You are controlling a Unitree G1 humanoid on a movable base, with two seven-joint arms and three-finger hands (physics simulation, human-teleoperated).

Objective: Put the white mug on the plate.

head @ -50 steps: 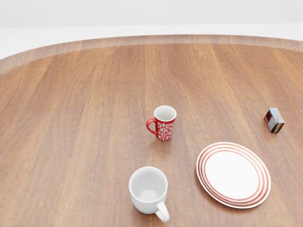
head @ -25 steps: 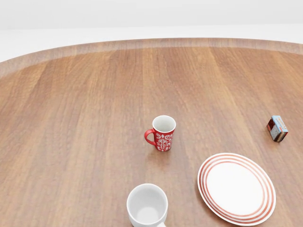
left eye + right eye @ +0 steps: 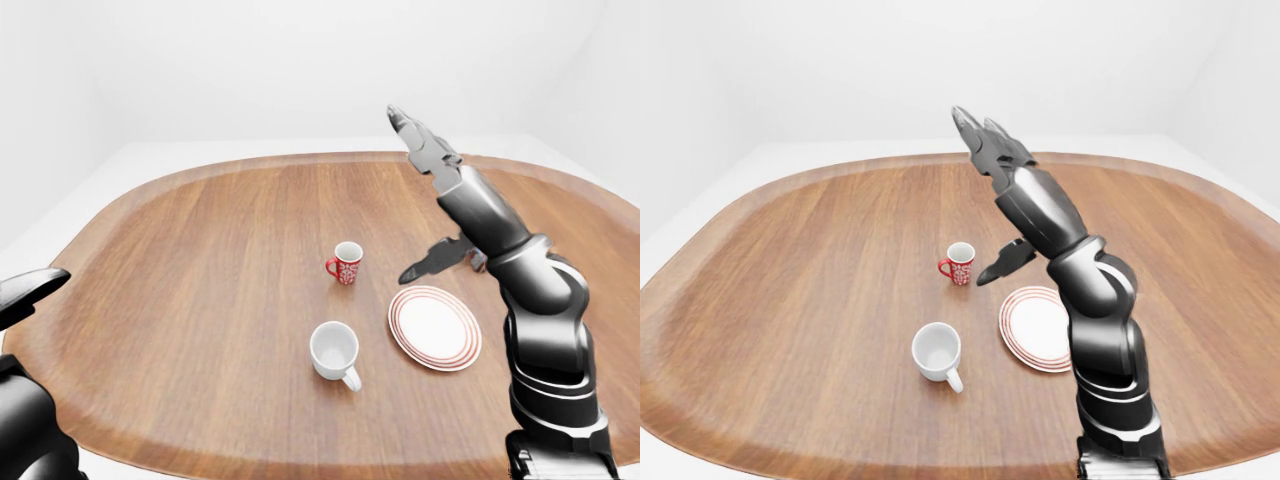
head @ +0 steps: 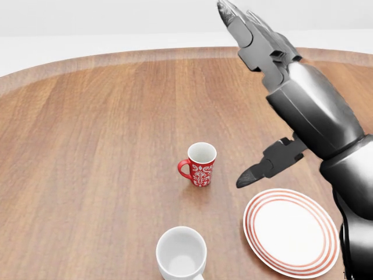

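The white mug [image 3: 335,353] stands upright on the tabletop [image 3: 200,260], just left of the plate [image 3: 434,327], handle toward the view's bottom right. The right hand [image 4: 256,87] is raised high above the plate, fingers spread wide, holding nothing. It should descend beside the mug's body, clear of the red mug [image 3: 346,263]. The left hand [image 3: 28,290] is cut off; I cannot tell its state.

Upright white mug [image 3: 335,351] on table, left of red-striped plate [image 3: 434,327].
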